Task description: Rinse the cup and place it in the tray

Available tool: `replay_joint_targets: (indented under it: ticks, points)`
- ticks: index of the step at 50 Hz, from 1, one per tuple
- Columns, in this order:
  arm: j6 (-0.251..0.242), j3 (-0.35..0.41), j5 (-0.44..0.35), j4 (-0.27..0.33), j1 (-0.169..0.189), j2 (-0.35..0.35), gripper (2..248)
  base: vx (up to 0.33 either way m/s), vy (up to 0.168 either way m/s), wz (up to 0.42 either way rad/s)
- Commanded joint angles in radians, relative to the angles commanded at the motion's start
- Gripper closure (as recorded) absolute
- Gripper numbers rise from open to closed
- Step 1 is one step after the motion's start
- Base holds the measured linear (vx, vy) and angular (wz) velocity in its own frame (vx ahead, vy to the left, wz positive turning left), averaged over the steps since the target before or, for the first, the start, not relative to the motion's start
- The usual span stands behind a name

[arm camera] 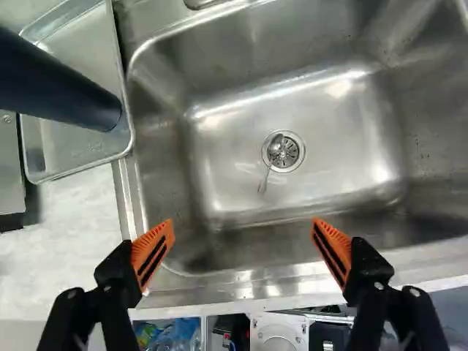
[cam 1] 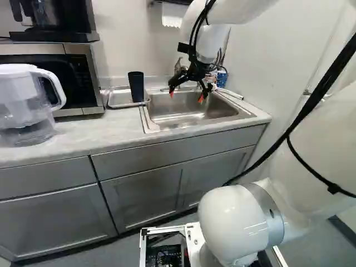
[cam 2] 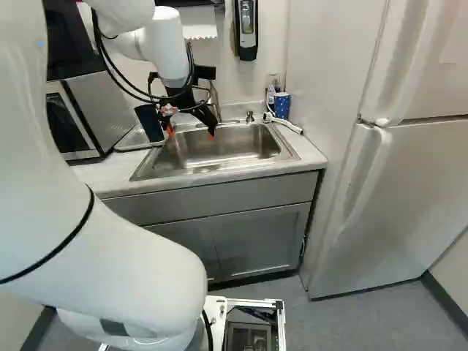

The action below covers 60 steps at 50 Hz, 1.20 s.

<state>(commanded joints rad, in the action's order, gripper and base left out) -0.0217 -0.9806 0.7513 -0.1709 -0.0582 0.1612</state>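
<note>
On the worktop [cam 1: 78, 136], beside the sink [arm camera: 351, 139], the dark tumbler [cam 1: 136, 87] stands upright in the metal tray [cam 1: 118, 100], near the side next to the basin. I judge the placing is done; whether it has been rinsed I can't tell. What I seem to need now is a clean retreat.

My main worry is the tumbler: it is tall and slim, so if I swing toward the tray as I leave, the finger on that side or my wrist could catch its upper part and topple it, perhaps into the basin. The tray's edge lies close against the sink's rim, and a knock there could slide it and rock the tumbler. Behind my wrist is the faucet [cam 2: 214, 102], and a careless sideways pull might snag my hanging cables [cam 2: 110, 55] on it. Dropping lower could drive my fingertips into the basin's near wall.

My tool [arm camera: 243, 230] is spread wide, its orange pads [arm camera: 153, 248] well apart, with nothing between them. It hangs over the near part of the sink and grips nothing; I see no contact with the tumbler or tray.
</note>
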Motion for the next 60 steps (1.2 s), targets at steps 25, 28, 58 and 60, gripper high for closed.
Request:
replay_joint_targets:
  ticks: [25, 28, 58, 60]
  points:
    - [0.0, 0.0, 0.0, 0.0, 0.0, 0.0, 3, -0.095, -0.041, 0.014]
    - [0.0, 0.0, 0.0, 0.0, 0.0, 0.0, 3, -0.097, -0.043, 0.014]
    - [0.0, 0.0, 0.0, 0.0, 0.0, 0.0, 3, -0.095, -0.041, 0.014]
    - [0.0, 0.0, 0.0, 0.0, 0.0, 0.0, 3, -0.093, -0.048, 0.012]
